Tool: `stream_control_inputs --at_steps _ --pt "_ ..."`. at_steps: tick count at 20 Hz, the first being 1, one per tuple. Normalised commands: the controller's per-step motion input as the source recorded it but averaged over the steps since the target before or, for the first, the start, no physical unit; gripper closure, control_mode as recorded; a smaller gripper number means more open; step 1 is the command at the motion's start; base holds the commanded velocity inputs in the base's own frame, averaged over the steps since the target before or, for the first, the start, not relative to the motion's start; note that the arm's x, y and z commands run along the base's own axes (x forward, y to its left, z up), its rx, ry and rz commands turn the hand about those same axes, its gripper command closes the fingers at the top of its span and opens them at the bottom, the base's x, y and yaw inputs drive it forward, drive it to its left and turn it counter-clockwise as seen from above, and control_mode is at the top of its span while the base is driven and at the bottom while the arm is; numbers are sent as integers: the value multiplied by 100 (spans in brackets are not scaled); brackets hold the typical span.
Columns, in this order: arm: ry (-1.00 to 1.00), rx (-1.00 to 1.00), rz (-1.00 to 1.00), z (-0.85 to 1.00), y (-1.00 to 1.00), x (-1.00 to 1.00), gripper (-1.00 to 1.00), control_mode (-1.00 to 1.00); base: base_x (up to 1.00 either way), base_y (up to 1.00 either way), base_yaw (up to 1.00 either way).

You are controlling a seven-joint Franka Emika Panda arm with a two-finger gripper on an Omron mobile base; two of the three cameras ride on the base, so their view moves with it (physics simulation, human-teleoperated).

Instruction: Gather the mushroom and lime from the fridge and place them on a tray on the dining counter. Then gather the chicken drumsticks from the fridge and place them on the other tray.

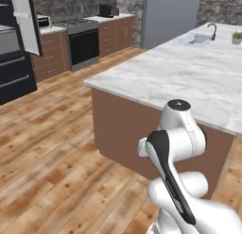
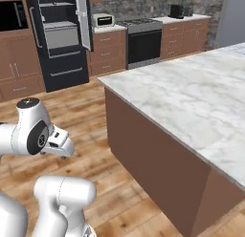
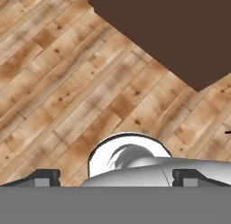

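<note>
The arm (image 1: 175, 148) is folded low beside the marble tabletop (image 1: 189, 77) of the island, over the wooden floor (image 1: 52, 153). In the hand view, the jaws (image 3: 116, 177) are spread wide with nothing between the 2 dark fingertips (image 3: 43, 177), pointing down at the floor. The fridge (image 2: 60, 37) stands open against the far wall, near the stove (image 2: 143, 42); its contents cannot be made out.
</note>
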Motion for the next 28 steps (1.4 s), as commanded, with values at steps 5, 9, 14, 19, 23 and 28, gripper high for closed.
stream_control_inputs --at_steps 5,9,14,19,23,28 --pt "0 0 0 0 0 0 -100 100 100 100 -8" --pt "0 0 0 0 0 0 -100 100 100 100 -8" --pt "0 0 0 0 0 0 -100 100 100 95 -8" --pt "0 0 0 0 0 0 -100 100 100 85 -9" --pt "0 0 0 0 0 0 -100 100 100 74 -12" --pt "0 0 0 0 0 0 -100 100 100 64 -13"
